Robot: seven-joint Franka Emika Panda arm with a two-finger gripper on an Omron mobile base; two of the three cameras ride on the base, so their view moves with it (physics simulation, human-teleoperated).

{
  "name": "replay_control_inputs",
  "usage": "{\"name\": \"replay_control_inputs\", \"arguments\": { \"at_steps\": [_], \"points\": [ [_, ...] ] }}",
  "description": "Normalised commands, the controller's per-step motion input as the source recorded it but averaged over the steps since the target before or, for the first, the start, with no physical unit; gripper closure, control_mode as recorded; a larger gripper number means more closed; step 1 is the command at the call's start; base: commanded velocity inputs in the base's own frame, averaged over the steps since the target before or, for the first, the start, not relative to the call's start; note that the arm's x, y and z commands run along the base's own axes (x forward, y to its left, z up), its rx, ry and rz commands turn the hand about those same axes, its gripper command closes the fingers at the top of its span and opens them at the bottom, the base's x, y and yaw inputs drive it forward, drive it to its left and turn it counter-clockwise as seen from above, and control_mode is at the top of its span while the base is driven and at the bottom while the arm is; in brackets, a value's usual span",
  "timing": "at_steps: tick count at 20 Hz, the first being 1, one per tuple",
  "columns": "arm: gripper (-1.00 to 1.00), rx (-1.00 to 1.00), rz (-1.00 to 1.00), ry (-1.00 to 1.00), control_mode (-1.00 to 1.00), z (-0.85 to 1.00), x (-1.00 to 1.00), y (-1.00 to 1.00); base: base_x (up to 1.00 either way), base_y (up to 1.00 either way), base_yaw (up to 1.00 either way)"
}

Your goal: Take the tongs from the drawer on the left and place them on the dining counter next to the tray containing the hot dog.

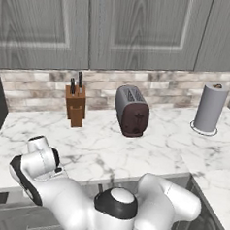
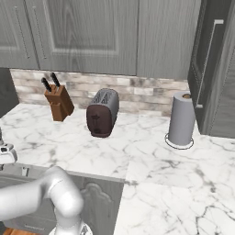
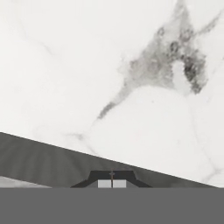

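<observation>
My gripper (image 3: 112,183) is shut, its two dark tips pressed together with nothing between them. It hovers close over the front edge of a white marble counter (image 3: 131,87), with a grey cabinet front (image 3: 43,159) just below that edge. My arm (image 1: 49,180) is folded low in front of this counter. The tongs, the dining counter, the tray and the hot dog are out of view. Grey fronts (image 1: 12,217) show under the counter, but I cannot tell which of them is the drawer.
On the marble counter (image 1: 100,150) stand a wooden knife block (image 1: 76,104), a dark red toaster (image 1: 132,111) and a paper towel roll (image 1: 210,108). Grey wall cabinets (image 1: 142,26) hang above. A tall grey cabinet (image 2: 215,69) closes off the right side.
</observation>
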Motion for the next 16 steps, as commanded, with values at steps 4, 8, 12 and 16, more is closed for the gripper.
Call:
{"name": "replay_control_inputs", "arguments": {
  "at_steps": [4,8,12,16],
  "points": [
    [1.00,0.00,-0.01,0.00,-1.00,-0.59,0.26,-0.49,0.00,0.00,0.00],
    [1.00,0.00,0.00,0.00,-1.00,-0.91,0.03,-0.59,0.00,0.00,0.00],
    [1.00,0.00,0.00,0.00,-1.00,-1.00,-0.37,-0.47,0.00,0.00,0.00],
    [1.00,0.04,-0.03,0.00,-1.00,-1.00,-0.94,-0.36,0.00,0.00,0.00]
  ]
}}
